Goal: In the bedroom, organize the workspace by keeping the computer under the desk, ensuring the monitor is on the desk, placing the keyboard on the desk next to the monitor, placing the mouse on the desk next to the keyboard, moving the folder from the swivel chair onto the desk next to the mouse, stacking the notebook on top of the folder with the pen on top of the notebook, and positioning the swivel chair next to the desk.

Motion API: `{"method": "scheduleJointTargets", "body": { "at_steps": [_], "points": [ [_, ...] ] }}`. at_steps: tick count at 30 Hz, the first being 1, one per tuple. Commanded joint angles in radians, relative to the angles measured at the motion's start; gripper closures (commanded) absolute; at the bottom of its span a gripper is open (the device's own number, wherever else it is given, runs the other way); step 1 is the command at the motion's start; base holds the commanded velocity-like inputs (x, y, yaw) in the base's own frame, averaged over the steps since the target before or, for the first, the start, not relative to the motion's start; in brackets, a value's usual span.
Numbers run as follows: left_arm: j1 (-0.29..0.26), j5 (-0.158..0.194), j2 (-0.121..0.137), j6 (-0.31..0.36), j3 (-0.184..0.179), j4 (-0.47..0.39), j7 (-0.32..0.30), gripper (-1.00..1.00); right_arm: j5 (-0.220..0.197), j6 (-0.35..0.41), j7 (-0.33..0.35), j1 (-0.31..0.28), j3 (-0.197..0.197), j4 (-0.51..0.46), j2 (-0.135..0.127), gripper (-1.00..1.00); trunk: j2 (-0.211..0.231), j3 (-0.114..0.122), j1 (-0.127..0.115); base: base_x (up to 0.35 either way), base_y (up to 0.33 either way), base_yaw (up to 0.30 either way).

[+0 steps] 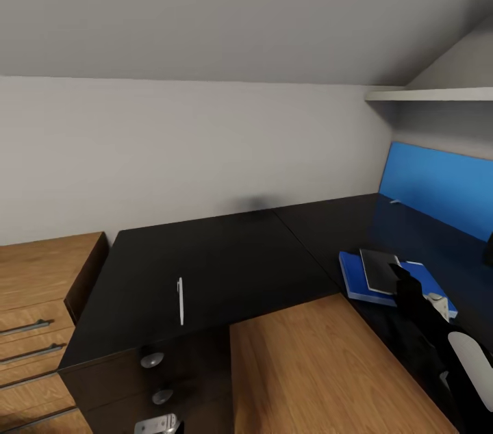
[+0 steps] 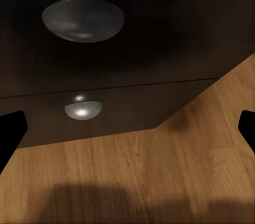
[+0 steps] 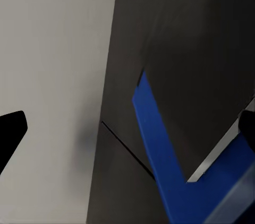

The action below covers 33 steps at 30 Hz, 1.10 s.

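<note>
The desk (image 1: 226, 263) has a glossy black top. On its right wing lies the blue folder (image 1: 355, 278), with the grey notebook (image 1: 376, 268) stacked on it. My right gripper (image 1: 402, 278) hovers over the notebook's near edge, open with nothing between its fingers. In the right wrist view that gripper (image 3: 127, 128) has its fingers wide apart above the folder (image 3: 159, 149) and the notebook's pale edge (image 3: 223, 149). The white pen (image 1: 181, 300) lies alone on the desk's left part. My left gripper (image 1: 159, 426) is low in front of the drawer unit, open (image 2: 127, 128) and empty.
The dark drawer unit has round silver knobs (image 1: 152, 359) (image 2: 82, 19). A light-wood chest of drawers (image 1: 41, 283) stands left of the desk. A blue wall panel (image 1: 438, 187) and a white shelf (image 1: 431, 95) are at the right. Wood-plank floor (image 1: 308, 365) lies under the desk's corner.
</note>
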Motion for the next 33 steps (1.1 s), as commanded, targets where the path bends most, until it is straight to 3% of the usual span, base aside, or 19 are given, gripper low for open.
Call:
{"method": "scheduleJointTargets", "body": {
  "at_steps": [1, 7, 19, 20, 21, 25, 33],
  "points": [
    [0.000, 0.009, -0.001, 0.004, 0.004, -0.002, -0.007, -1.00, -0.008, 0.004, -0.007, -0.001, -0.001, -0.002, 0.000, -1.00, 0.000, -0.001, 0.000, -0.012, 0.000, 0.000],
    [0.000, 0.009, -0.001, 0.005, 0.004, -0.002, -0.007, -1.00, -0.008, 0.004, -0.006, -0.001, 0.004, -0.005, 0.001, -1.00, 0.000, -0.001, 0.000, -0.005, 0.000, 0.000],
    [0.000, 0.009, -0.001, 0.005, 0.004, -0.001, -0.005, -1.00, -0.004, 0.001, -0.007, -0.001, 0.018, -0.012, 0.004, -1.00, 0.084, 0.037, -0.046, 0.000, 0.000, 0.000],
    [0.000, 0.009, -0.001, 0.005, 0.004, 0.000, -0.005, -1.00, -0.002, 0.000, -0.007, -0.001, 0.032, -0.012, 0.004, -1.00, 0.091, 0.040, -0.050, 0.000, 0.000, 0.000],
    [0.000, 0.009, -0.002, 0.003, 0.004, 0.000, -0.004, -1.00, 0.011, -0.004, -0.011, -0.001, 0.086, -0.019, 0.005, -1.00, 0.098, 0.043, -0.054, 0.000, 0.000, 0.000],
    [0.000, 0.008, -0.002, 0.001, 0.004, 0.000, -0.004, -1.00, 0.043, -0.006, -0.016, -0.001, 0.141, -0.049, 0.006, -1.00, 0.126, 0.056, -0.069, 0.000, 0.000, 0.000],
    [0.000, 0.006, -0.003, 0.000, 0.004, 0.000, -0.004, -1.00, 0.207, -0.008, -0.036, -0.001, 0.249, -0.104, 0.020, -1.00, 0.182, 0.081, -0.100, 0.000, 0.000, 0.000]
  ]
}}
